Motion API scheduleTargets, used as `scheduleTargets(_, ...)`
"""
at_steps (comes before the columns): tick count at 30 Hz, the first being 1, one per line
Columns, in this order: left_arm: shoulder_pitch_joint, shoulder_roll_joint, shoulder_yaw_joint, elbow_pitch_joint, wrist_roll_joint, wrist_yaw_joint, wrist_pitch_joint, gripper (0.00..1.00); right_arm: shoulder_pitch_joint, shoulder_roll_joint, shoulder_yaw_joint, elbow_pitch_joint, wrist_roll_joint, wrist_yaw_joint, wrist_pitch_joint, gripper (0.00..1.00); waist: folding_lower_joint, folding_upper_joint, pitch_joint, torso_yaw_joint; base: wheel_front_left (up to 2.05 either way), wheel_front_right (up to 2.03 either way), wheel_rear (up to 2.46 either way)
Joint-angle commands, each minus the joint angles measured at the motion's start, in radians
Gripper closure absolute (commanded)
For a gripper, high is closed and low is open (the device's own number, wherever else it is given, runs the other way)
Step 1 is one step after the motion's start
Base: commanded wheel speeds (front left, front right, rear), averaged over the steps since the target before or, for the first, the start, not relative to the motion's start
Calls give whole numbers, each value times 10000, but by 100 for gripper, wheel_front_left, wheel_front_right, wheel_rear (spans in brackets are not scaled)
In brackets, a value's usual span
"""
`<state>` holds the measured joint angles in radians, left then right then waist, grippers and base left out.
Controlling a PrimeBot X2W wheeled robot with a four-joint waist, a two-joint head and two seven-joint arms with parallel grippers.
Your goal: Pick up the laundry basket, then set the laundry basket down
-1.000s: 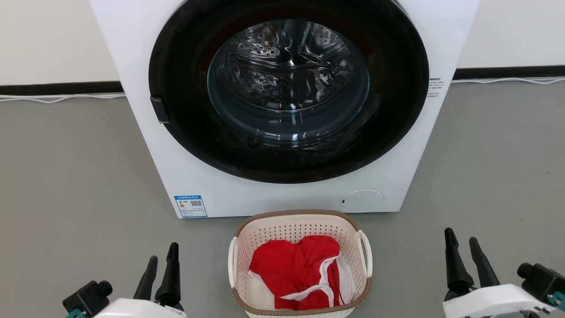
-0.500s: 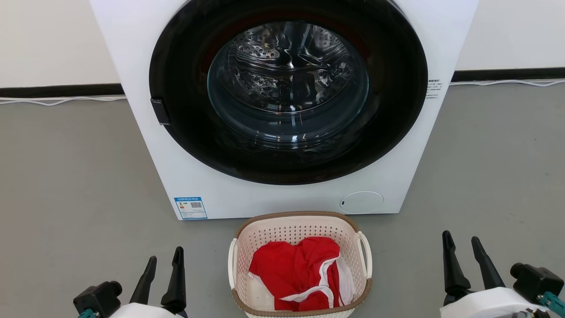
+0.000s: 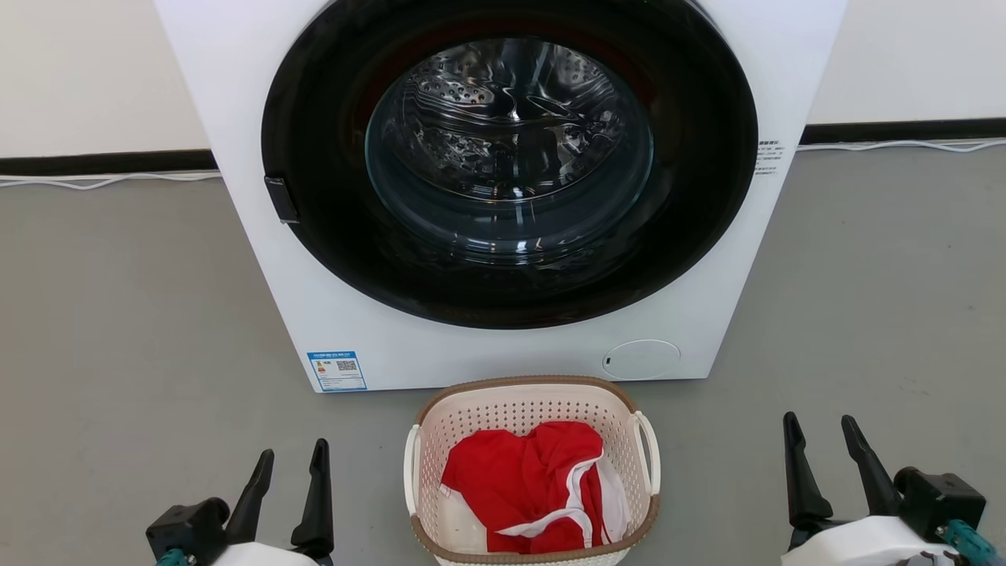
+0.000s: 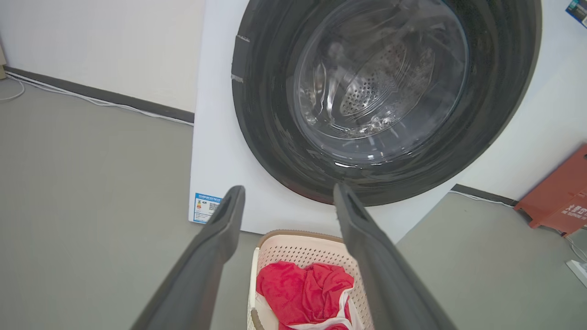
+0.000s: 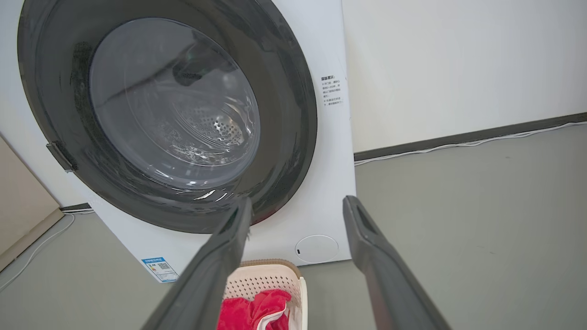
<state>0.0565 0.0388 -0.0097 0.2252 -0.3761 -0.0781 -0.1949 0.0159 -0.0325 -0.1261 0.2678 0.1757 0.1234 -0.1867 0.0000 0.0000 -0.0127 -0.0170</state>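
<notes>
Grey floor (image 3: 118,314) carries the laundry basket (image 3: 511,410), red cloth (image 3: 519,479) inside, just before the white washing machine (image 3: 503,354), while my left gripper (image 3: 293,450) and right gripper (image 3: 817,419) flank it, well apart, each with fingers spread.

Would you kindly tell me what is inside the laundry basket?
Inside the laundry basket lies a crumpled red garment with white trim. It covers most of the basket's floor, so anything beneath it cannot be seen.

left fingers (image 3: 317,495) wider, right fingers (image 3: 798,472) wider
</notes>
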Motion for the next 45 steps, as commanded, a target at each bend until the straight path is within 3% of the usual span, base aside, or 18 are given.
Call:
scheduleTargets(1, -169, 93, 257, -314, 385, 2, -155, 0, -198, -154, 193, -225, -433, 62, -237, 0, 0, 0, 9, -5, 0, 0, 0)
scheduleTargets(20, -6, 114, 199, -328, 2339, 36, -669, 0, -166, -178, 79, -192, -2683, 73, -751, 0, 0, 0, 13, -13, 0, 0, 0)
scheduleTargets(35, -141, 114, 158, -164, 2219, -11, -669, 0, -313, -177, -24, -55, -2585, 73, -751, 0, 0, 0, 270, -3, 0, 0, 0)
scheduleTargets(45, -1449, 114, -446, 300, 1914, 158, -669, 0, -1704, -177, 21, 453, -2410, 73, -751, 0, 0, 0, 1774, 13, 0, 0, 0)
